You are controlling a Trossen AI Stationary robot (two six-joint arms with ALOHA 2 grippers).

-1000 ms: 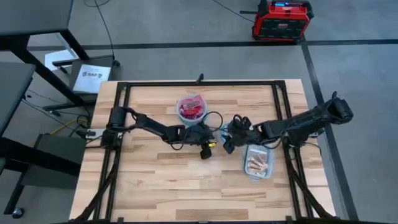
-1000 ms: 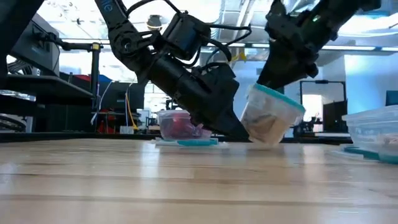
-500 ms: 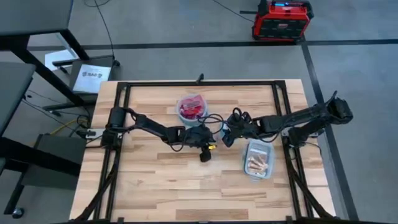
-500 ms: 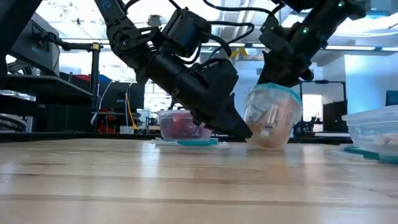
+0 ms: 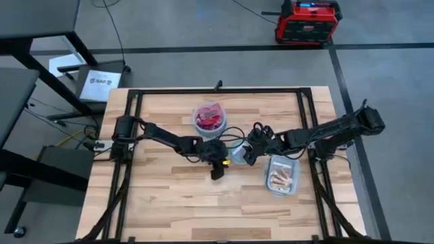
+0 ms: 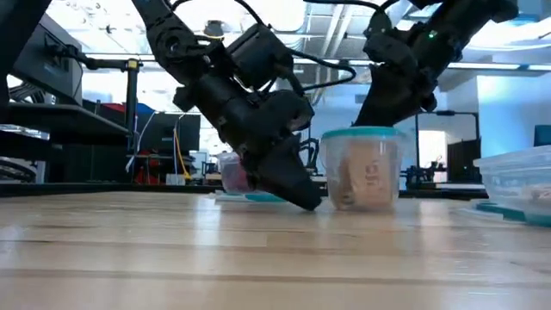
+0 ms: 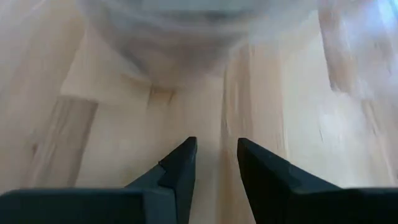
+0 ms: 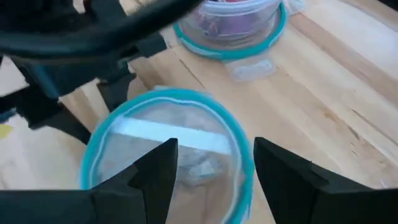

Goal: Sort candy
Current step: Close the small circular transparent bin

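Two round bowls and one rectangular tub hold the candy on the wooden table [image 5: 163, 196]. A clear bowl with a bluish rim [image 6: 360, 169] stands upright near the middle of the table, with pale sweets [image 6: 357, 185] heaped inside it; in the right wrist view the same bowl shows from above, whitish wrappers visible through its clear lid. A second round bowl [image 5: 209, 116], nearer the far edge, holds red and purple candy [image 5: 210, 119] and rests on a teal ring. The clear rectangular tub [image 5: 281, 175] sits toward the right edge, with orange-brown sweets [image 5: 281, 179] lying in it.

The right gripper [image 8: 214, 171] is above and just beside the middle bowl, on the side facing the right edge. Its fingers are spread wide, one over each side of the rim, and I cannot tell whether they touch it; they hold nothing.

The left gripper [image 7: 216, 163] is tilted steeply down with its tips at the tabletop just beside that bowl, on the side facing the left edge. Its fingers stand only a narrow gap apart with bare wood between them, gripping nothing. Its wrist view shows the bowl's base as a blur just ahead.
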